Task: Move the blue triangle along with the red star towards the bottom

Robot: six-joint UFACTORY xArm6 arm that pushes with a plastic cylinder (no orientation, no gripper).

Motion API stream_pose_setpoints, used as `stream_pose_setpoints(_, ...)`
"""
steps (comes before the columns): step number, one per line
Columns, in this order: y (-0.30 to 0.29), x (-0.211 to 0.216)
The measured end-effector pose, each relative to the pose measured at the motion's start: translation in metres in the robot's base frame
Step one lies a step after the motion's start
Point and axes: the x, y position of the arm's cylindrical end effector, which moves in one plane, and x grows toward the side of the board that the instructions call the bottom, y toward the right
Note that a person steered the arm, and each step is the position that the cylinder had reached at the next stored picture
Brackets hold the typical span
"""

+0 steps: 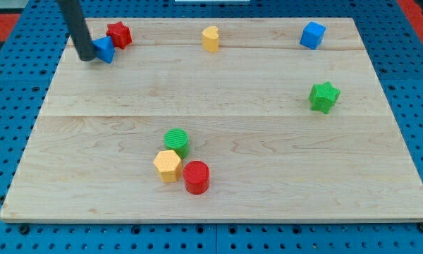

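- Camera view: my tip (87, 58), a bare rod with no pincer, touches the left side of the small blue triangle block (104, 49) at the wooden board's (218, 148) top-left.
- The small red star block (118, 34) touches the triangle's upper right.
- Risk: pushing from the left would slide both sideways, not down, or split them.

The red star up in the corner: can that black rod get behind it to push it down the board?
Probably yes. My tip sits at the blue triangle's left side, and the red star touches it upper-right. A thin strip of wooden board above them looks free.
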Motion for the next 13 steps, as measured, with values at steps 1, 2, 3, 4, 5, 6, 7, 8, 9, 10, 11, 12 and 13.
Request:
stream_pose_setpoints(1,-0.002,-0.031)
stream_pose_setpoints(2,0.024,-0.083)
stream_pose_setpoints(3,0.099,-0.105)
stream_pose_setpoints(4,0.112,-0.063)
stream_pose_setpoints(5,0.088,-0.029)
stream_pose_setpoints(6,0.134,-0.044)
stream_pose_setpoints(7,0.143,-0.090)
stream_pose_setpoints(8,0.097,-0.089)
stream_pose_setpoints(9,0.060,-0.066)
stream_pose_setpoints(10,0.027,-0.042)
stream_pose_setpoints(11,0.008,-0.026)
stream_pose_setpoints(12,0.008,-0.015)
stream_pose_setpoints(13,0.006,0.012)
